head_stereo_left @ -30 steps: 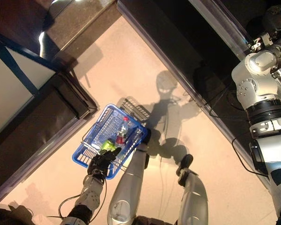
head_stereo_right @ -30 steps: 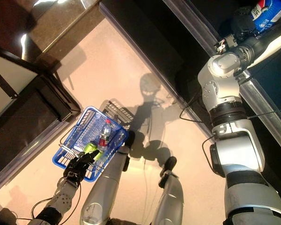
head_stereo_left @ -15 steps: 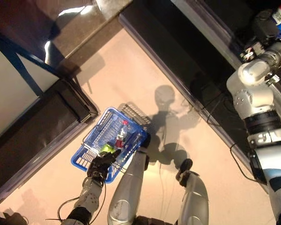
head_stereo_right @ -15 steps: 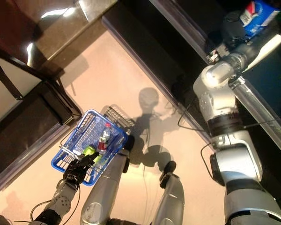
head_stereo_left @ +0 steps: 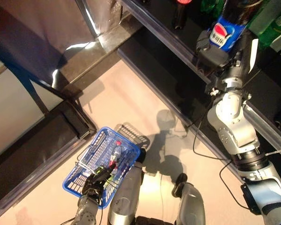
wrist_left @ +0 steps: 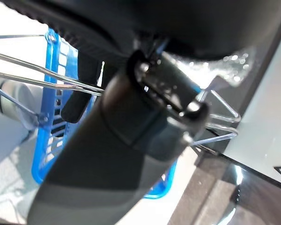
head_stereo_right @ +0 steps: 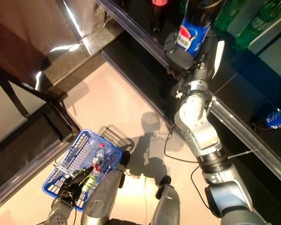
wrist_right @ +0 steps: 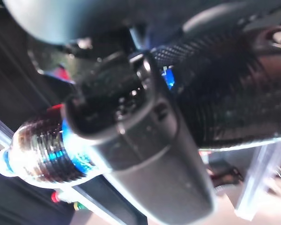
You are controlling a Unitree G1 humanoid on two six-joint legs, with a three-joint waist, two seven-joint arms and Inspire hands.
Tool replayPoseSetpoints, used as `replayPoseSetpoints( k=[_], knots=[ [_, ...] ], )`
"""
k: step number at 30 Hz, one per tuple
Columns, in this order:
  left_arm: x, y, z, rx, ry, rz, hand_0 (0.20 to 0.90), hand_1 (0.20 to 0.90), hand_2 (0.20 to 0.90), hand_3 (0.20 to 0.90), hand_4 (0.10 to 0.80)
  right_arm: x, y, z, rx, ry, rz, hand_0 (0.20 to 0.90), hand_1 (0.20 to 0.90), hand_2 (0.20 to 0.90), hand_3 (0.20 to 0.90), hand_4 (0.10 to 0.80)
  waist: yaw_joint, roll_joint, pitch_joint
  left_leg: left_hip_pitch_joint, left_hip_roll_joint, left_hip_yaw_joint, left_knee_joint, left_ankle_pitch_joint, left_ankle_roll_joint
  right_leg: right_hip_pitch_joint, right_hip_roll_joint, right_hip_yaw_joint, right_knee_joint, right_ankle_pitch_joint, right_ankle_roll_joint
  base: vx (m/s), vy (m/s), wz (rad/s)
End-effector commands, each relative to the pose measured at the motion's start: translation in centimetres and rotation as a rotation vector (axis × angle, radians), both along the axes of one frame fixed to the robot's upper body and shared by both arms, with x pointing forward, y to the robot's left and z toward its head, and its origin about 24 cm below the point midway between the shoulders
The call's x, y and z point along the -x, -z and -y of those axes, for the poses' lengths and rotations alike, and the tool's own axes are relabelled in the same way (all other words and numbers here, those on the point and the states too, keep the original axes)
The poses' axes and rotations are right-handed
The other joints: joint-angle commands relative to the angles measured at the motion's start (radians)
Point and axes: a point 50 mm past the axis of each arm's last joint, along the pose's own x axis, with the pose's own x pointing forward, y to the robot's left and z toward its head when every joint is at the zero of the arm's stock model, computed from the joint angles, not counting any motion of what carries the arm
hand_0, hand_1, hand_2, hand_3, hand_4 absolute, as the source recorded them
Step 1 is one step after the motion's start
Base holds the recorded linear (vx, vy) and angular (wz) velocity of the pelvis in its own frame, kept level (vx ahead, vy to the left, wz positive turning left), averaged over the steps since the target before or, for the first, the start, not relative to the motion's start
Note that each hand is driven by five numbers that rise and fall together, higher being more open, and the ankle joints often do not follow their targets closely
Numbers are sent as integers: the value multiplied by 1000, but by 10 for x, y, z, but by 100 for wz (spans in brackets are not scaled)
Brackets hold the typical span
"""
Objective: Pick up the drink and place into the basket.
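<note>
One blue basket (head_stereo_left: 89, 164) hangs low at the robot's left, its wire handle gripped by the left hand (head_stereo_left: 96, 178); two bottles (head_stereo_left: 113, 154) lie inside. The right hand (head_stereo_right: 187, 51) is raised at the dark shelf (head_stereo_right: 145, 33), fingers wrapped around one cola bottle (head_stereo_right: 193, 26). Bare floor (head_stereo_left: 131, 98) lies open between shelf edge and basket.

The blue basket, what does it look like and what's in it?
The blue basket is plastic with open lattice walls and thin metal wire handles. It hangs low above the pale floor, carried by the left hand, whose fingers are curled round a wire handle at the near rim. Inside lie a clear bottle with a red cap and a green bottle. It looks roughly level.
</note>
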Motion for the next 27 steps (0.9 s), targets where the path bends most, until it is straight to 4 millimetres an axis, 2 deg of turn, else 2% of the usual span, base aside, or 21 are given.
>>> replayPoseSetpoints(
  k=[1,4,7,10,13,20,27],
  knots=[
    [-31,-67,-9,-126,69,451,300,300,300,200,100,44,-76,-16,26,-184,409,300,300,300,200,100,-21,45,-126,101,24,-54,42,-86,-19,54,43,-28,-45,62,-96,0,0,0],
    [-37,-84,-7,-110,82,522,300,300,300,200,100,46,-56,-24,23,-257,349,300,300,300,200,100,-21,44,-141,116,30,-56,24,-77,-21,73,51,-29,-61,66,-98,2,-10,1],
    [-44,-113,0,-120,135,629,300,300,300,200,100,51,-34,-38,34,-349,287,300,300,300,200,100,-17,41,-159,136,36,-61,-1,-67,-25,102,60,-38,-89,69,-97,9,-47,11],
    [-47,-126,6,-118,189,686,300,300,300,200,100,55,-25,-46,34,-409,254,300,300,300,200,100,-11,40,-170,146,37,-67,-11,-63,-27,120,63,-47,-106,72,-97,13,-38,10],
    [-49,-152,16,-131,313,790,300,300,300,200,100,61,-14,-60,47,-502,215,300,300,300,200,100,11,46,-183,149,33,-85,-10,-60,-29,144,64,-69,-119,71,-97,-11,-46,8],
    [-46,-193,29,-106,476,941,300,300,300,200,100,67,-3,-79,25,-572,187,300,300,300,200,100,54,52,-200,158,22,-129,-11,-53,-29,179,63,-103,-133,72,-90,-7,-34,16],
    [-45,-214,35,-101,585,1001,300,300,300,200,100,66,-11,-86,-11,-529,239,300,300,300,200,100,102,49,-211,155,7,-176,-1,-53,-29,204,62,-143,-143,73,-84,4,-52,18]
  ],
)
